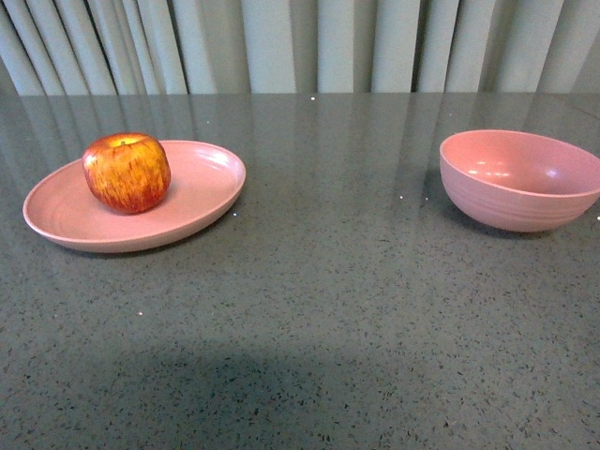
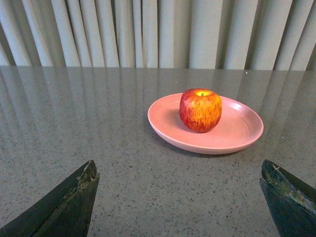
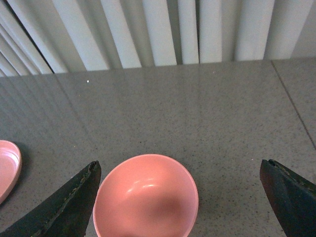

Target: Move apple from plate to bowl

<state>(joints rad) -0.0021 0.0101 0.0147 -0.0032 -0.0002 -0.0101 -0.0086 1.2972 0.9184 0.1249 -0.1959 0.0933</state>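
Observation:
The red, yellow-streaked apple point(image 1: 127, 172) point(image 2: 200, 109) rests on the shallow pink plate point(image 1: 202, 192) point(image 2: 237, 131) at the table's left. The deep pink bowl point(image 1: 520, 178) point(image 3: 145, 197) stands empty at the right. Neither arm shows in the front view. My left gripper point(image 2: 180, 170) is open, short of the plate, with nothing between its dark fingertips point(image 2: 81, 192). My right gripper point(image 3: 180, 170) is open, short of the bowl, which lies towards one fingertip point(image 3: 81, 192); the plate's edge point(image 3: 7, 168) shows at that view's side.
The grey speckled tabletop point(image 1: 337, 281) stretches between plate and bowl. Pale pleated curtains point(image 1: 300, 42) hang behind the table's far edge. A dark shadow point(image 1: 253, 394) lies on the near part of the table.

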